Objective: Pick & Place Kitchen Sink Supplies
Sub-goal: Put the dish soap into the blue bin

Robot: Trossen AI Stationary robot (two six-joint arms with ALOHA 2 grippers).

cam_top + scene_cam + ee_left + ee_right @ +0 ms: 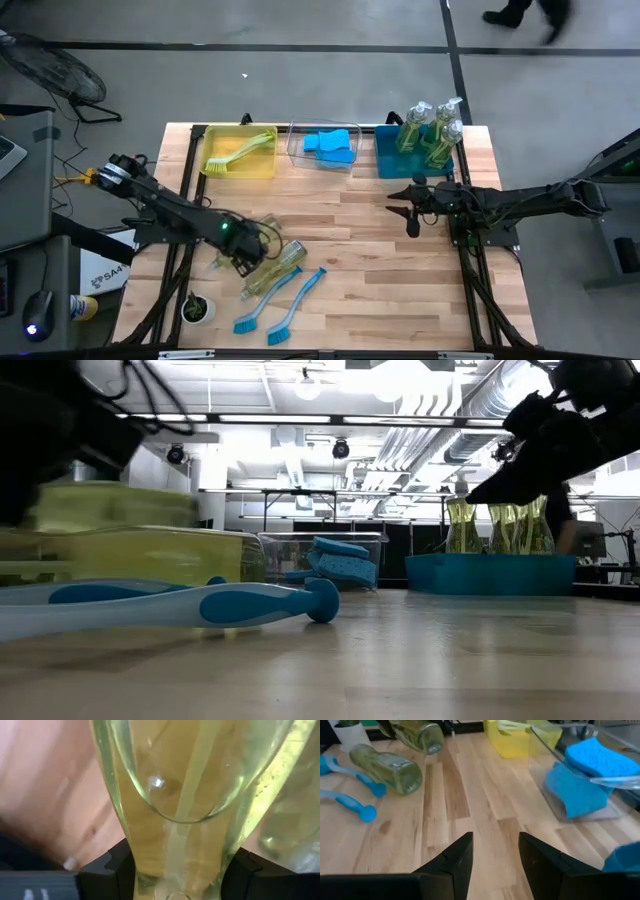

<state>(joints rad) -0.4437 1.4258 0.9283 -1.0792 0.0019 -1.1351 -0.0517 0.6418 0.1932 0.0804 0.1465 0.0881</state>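
Soap bottle, clear yellow-green glass, is clamped in the left claw over the table's near-left; lift slowly, squeezing firmly. Right claw hovers narrowly parted, empty, near the teal bin.

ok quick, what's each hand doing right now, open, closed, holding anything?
Left hand: closed on a soap bottle.
Right hand: open, holding nothing, hovering over the table.
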